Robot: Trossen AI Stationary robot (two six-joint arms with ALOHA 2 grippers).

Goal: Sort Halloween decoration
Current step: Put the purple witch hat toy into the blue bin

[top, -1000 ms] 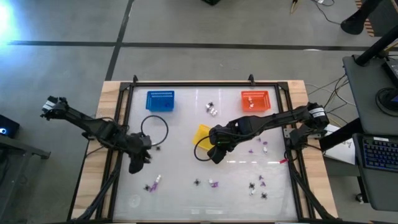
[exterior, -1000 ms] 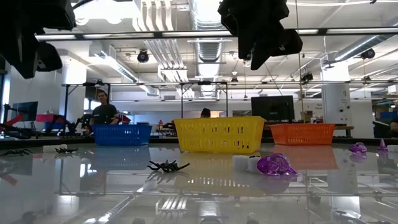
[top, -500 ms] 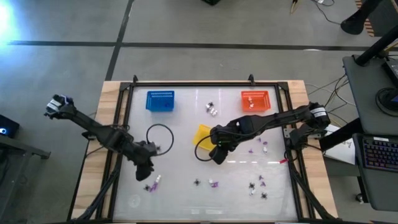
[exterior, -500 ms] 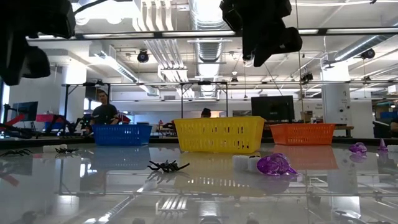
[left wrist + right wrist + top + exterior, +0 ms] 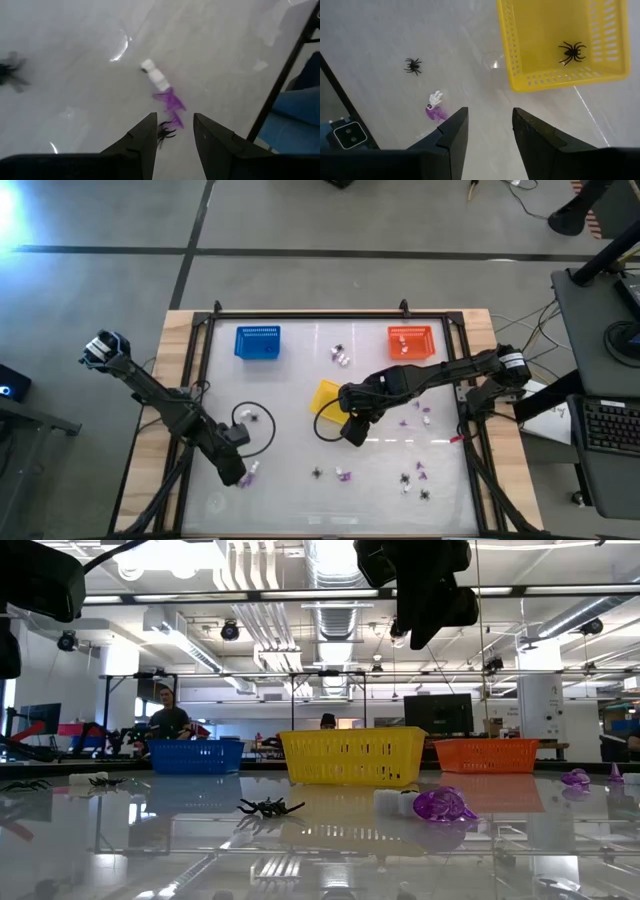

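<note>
L gripper (image 5: 237,471) now sits farther toward the near-left part of the table (image 5: 300,380) than 1 s ago, when it hung beside the black cable loop (image 5: 252,427); it is now above a small cluster of pcs. L wrist view: fingers apart w/ nothing between them, over a white pc (image 5: 154,76), purple pc (image 5: 170,101) and a tiny black spider (image 5: 165,131), all lying just beside each other. In low view the L arm is cut off at the frame's upper-left corner.

Blue basket (image 5: 258,342) at far left; contents not discernible.

R gripper (image 5: 354,431) hardly differs from the earlier frames: hangs beside the near edge of the yellow basket (image 5: 327,396), fingers spread, empty. R wrist view: one black spider in basket (image 5: 571,51); outside it a second spider (image 5: 413,65) and a white-and-purple pair (image 5: 436,107) on the table.

Orange basket (image 5: 410,342) at far right holds a pale item, too small to identify. Further decoration pcs (image 5: 415,477) are scattered at near right; individual shapes hard to tell in high view.
</note>
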